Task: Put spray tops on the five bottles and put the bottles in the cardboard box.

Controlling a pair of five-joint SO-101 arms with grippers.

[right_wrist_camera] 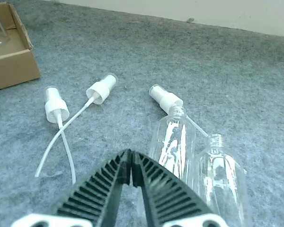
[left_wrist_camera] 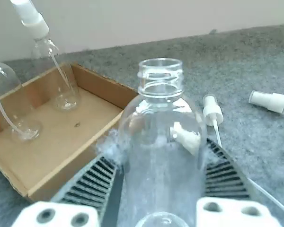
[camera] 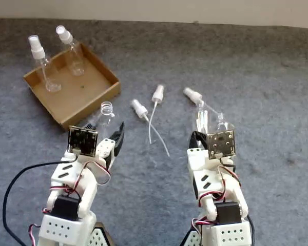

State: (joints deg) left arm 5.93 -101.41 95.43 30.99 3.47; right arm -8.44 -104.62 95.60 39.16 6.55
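Note:
My left gripper (camera: 111, 132) is shut on a clear bottle (camera: 106, 110) with no top; its open neck (left_wrist_camera: 161, 75) points away from the arm, just beside the cardboard box (camera: 90, 109). Two bottles with spray tops (camera: 41, 61) (camera: 72, 51) stand inside the box. My right gripper (right_wrist_camera: 131, 166) is shut on nothing, just short of two uncapped bottles (right_wrist_camera: 173, 139) (right_wrist_camera: 222, 175) lying side by side. Three loose spray tops (right_wrist_camera: 54, 106) (right_wrist_camera: 102, 90) (right_wrist_camera: 165, 98) lie on the carpet beyond it, the last close to a bottle's neck.
Grey carpet (camera: 267, 77) covers the table, with open room to the right and behind the spray tops. The box's near corner (left_wrist_camera: 61, 177) sits close to my left gripper's fingers (left_wrist_camera: 92, 182). A black cable (camera: 10, 189) loops beside the left arm's base.

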